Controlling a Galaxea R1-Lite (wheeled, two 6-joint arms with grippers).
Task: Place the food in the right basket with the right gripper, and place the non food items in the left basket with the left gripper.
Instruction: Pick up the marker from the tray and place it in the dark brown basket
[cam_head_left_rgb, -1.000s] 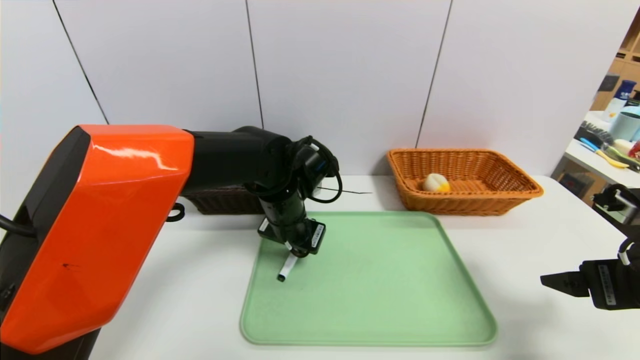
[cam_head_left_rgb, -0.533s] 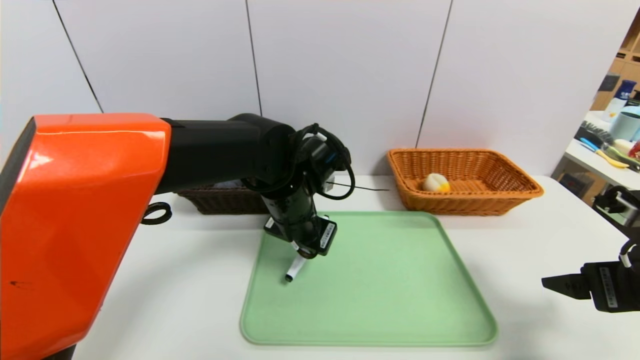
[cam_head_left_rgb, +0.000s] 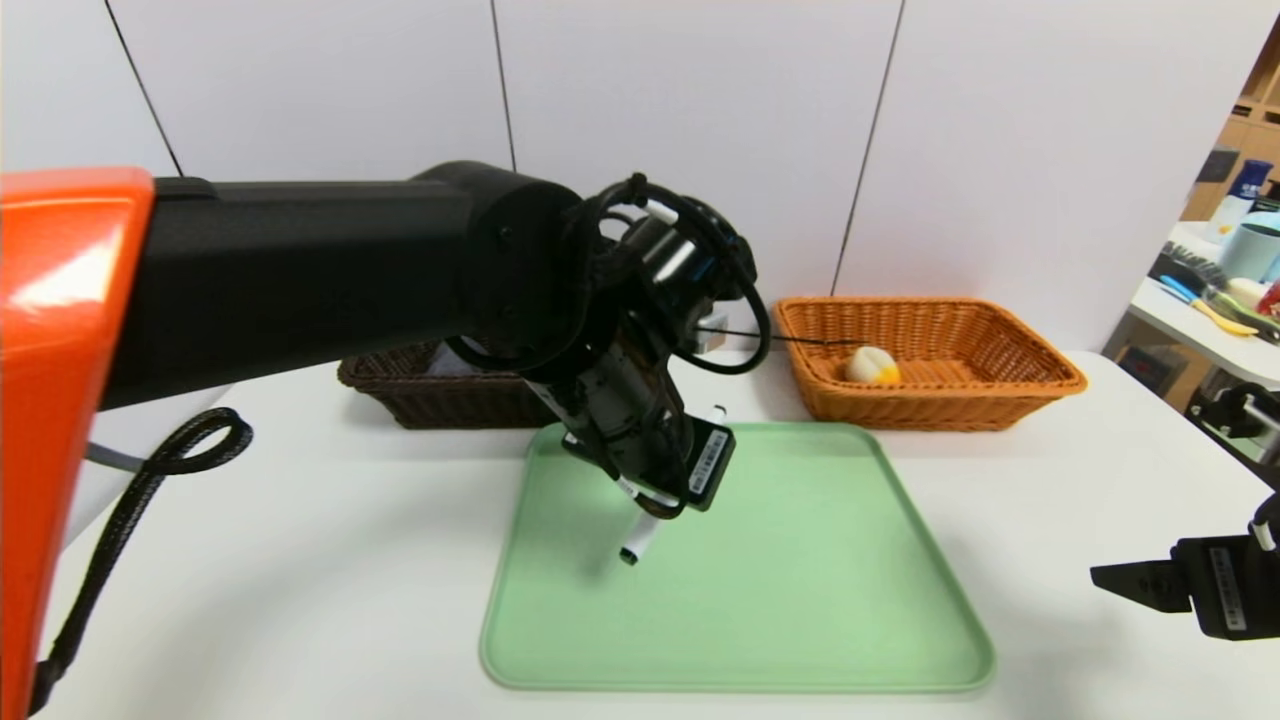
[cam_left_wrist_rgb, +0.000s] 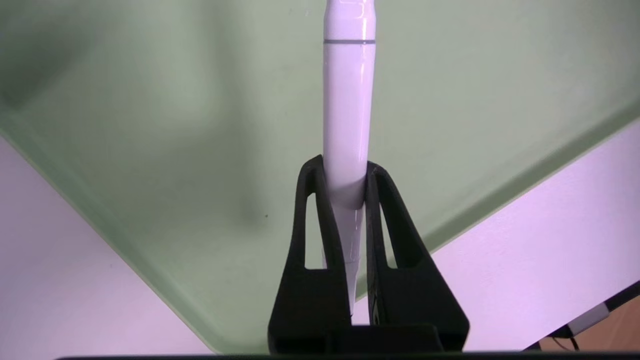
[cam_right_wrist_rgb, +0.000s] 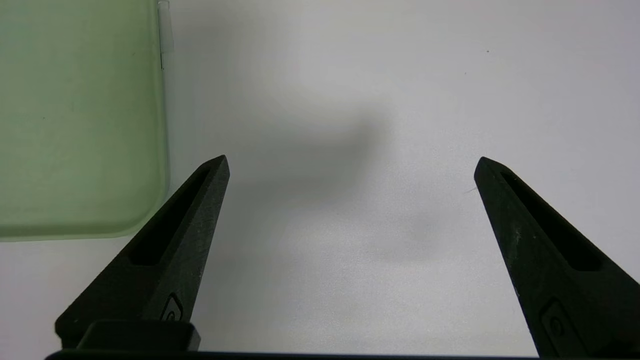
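L gripper clamped tight on a slim white plastic marker pen, fingers pinching it partway along the barrel, long axis running crosswise to the gripper's own line, one end pointing down and toward the robot over the pale green plastic tray. Pen looks clear of the tray, not touching, shadow under it. Key relation for next move: the dark brown wicker basket, the left one, sits at the back of the white table, just past the tray's far-left corner, so it's behind and to the robot's left of the held pen; L arm partly hides it. Judging from that, carry goes back-left, and since the pen hangs slanted, tip needs to clear the basket rim before letting go. R gripper parked low at the right side over bare table, beside the tray's near corner, jaws spread wide, nothing in them. Orange wicker basket at back right already has a round pale yellowish food item inside. No other loose items visible on tray.
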